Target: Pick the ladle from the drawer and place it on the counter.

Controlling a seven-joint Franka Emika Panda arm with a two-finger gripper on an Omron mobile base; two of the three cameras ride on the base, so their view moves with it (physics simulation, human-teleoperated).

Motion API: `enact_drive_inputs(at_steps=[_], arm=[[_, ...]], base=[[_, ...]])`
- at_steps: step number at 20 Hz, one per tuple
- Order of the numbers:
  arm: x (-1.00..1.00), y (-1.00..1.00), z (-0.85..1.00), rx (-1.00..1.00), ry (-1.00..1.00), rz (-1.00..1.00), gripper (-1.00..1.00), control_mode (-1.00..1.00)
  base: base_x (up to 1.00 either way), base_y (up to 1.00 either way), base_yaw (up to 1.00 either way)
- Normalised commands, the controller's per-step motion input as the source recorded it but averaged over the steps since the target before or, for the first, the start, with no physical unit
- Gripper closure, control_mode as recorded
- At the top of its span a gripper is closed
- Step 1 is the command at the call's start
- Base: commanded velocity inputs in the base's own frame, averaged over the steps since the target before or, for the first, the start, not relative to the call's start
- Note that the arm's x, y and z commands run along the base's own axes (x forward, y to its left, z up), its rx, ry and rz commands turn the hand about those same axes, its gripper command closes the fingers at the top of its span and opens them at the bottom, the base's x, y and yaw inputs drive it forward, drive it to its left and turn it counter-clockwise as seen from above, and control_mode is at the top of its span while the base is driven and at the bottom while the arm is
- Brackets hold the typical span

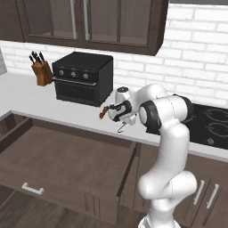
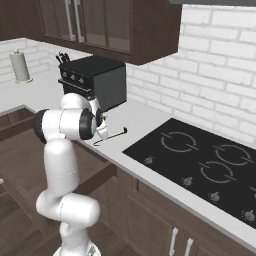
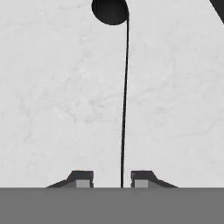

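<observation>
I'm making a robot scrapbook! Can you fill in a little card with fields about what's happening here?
Pincer: fingers apart, either side of the handle, not touching it
Thin black long-handled ladle: lying on the counter
Smooth light grey counter: ladle near its front edge
Wide dark brown wooden drawer: pulled open
Black toaster oven: behind, on counter

The thin black ladle (image 2: 111,135) lies flat on the pale bench (image 2: 150,125) near its front edge; the wide brown drawer (image 1: 67,160) stands open.

Glossy white arm (image 1: 167,147), dark joints
</observation>
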Motion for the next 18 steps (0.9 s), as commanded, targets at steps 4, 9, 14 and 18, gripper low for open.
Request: enact_drive_inputs(at_steps=[4,9,14,18], arm=[[-0.19,0.00,0.46,0.04,-0.01,0.01,-1.00,-1.00],[-0.97,0.00,0.98,0.01,-0.13,0.00,-1.00,-1.00],[-1.00,0.00,1.00,0.00,-0.12,0.00,-1.00,-1.00],[-1.00,0.00,1.00,0.00,-0.08,0.02,-1.00,-1.00]], base=[[0.00,0.00,0.00],[0.00,0.00,0.00],[0.00,0.00,0.00],[0.00,0.00,0.00]])
